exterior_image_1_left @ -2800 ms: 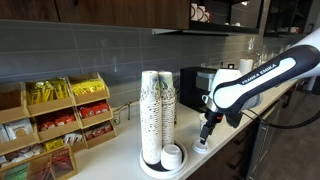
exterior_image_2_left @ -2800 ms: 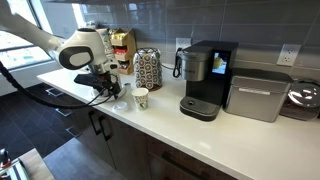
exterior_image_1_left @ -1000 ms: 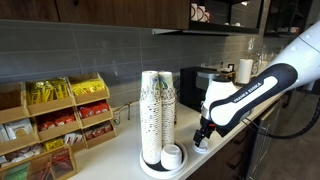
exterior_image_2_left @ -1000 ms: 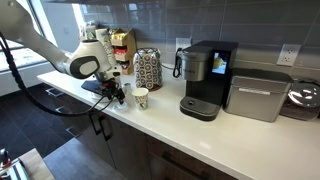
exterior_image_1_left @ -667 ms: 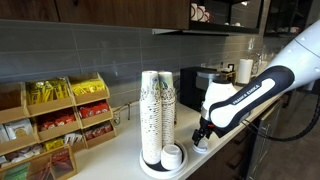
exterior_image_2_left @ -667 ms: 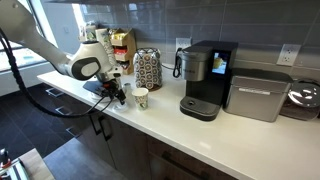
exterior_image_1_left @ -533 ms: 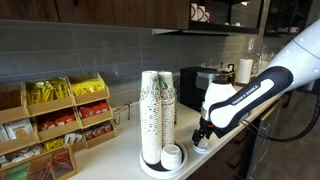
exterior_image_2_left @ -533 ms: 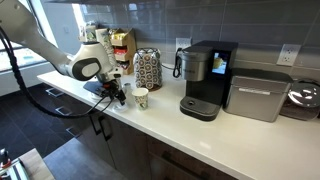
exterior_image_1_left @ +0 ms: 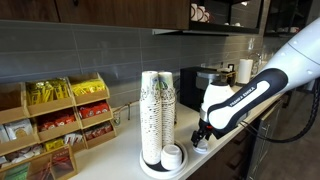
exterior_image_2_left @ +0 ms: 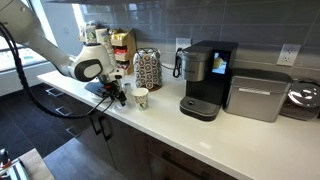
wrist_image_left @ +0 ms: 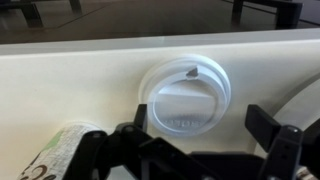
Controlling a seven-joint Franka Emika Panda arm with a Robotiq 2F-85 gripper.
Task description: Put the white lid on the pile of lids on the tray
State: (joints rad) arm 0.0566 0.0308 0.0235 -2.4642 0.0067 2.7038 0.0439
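As the tool (wrist_image_left: 197, 128) hovers, white lid (wrist_image_left: 185, 93) lies beneath.

Arm (exterior_image_1_left: 243, 93) reaches forward with the elbow raised and the forearm sloping down. Gripper (exterior_image_1_left: 203, 136) points downward, set low. Wrist view: jaws spread wide, dark fingers (wrist_image_left: 264, 124) well apart, gripping nothing.

Coffee machine (exterior_image_2_left: 205, 80) — snack boxes (exterior_image_1_left: 62, 118)
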